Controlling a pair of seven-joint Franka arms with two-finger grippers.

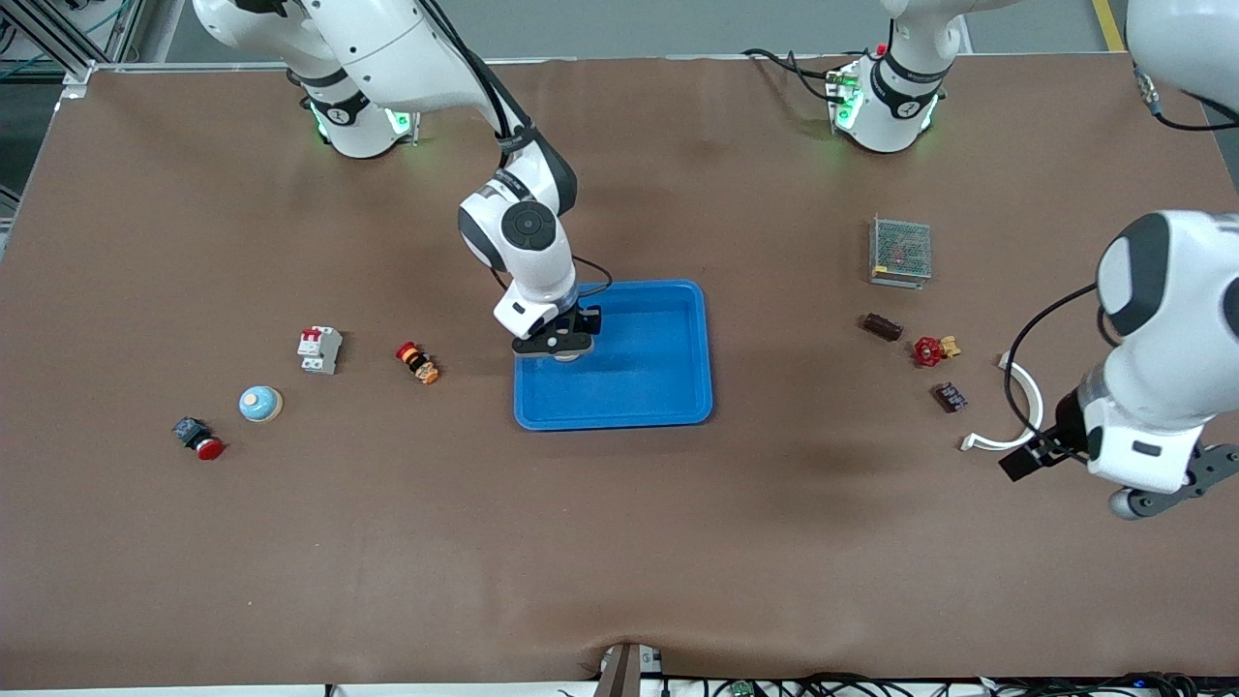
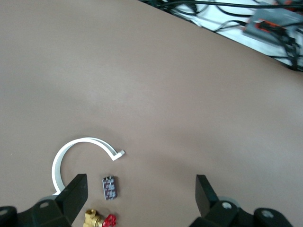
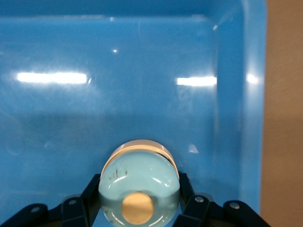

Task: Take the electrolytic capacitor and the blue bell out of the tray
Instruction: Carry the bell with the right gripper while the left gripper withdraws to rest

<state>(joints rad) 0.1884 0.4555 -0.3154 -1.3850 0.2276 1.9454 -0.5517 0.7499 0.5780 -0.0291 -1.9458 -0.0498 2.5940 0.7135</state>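
**Right gripper clamped on the blue bell in the tray; capacitor already out on the table**

Nearest the front camera, toward the left arm's end of the table, the left gripper (image 2: 139, 198) hangs over bare tabletop with its fingers wide apart and nothing between them. This arm is on the move. Just beside it lie a white curved clip (image 1: 1016, 411) and a small dark block (image 1: 950, 397). A little farther from the camera are a red-handled valve (image 1: 932, 349) and the electrolytic capacitor (image 1: 883, 326), a dark cylinder lying on its side on the table, well apart from the tray. That half of the task looks done. Farther again stands a metal mesh box (image 1: 900, 252).

In the middle sits the blue tray (image 1: 678, 407). The right gripper (image 1: 563, 347) is down inside it, by the edge toward the right arm's end, its fingers closed on the sides of the blue bell (image 3: 138, 182). The right wrist view shows the dome held between them, button up, so it should lift straight out. The rest of the tray floor that shows is bare.

Toward the right arm's end lie a red push button (image 1: 199, 438), a second bell (image 1: 260, 403), an orange part (image 1: 418, 362) and a white breaker (image 1: 319, 348).
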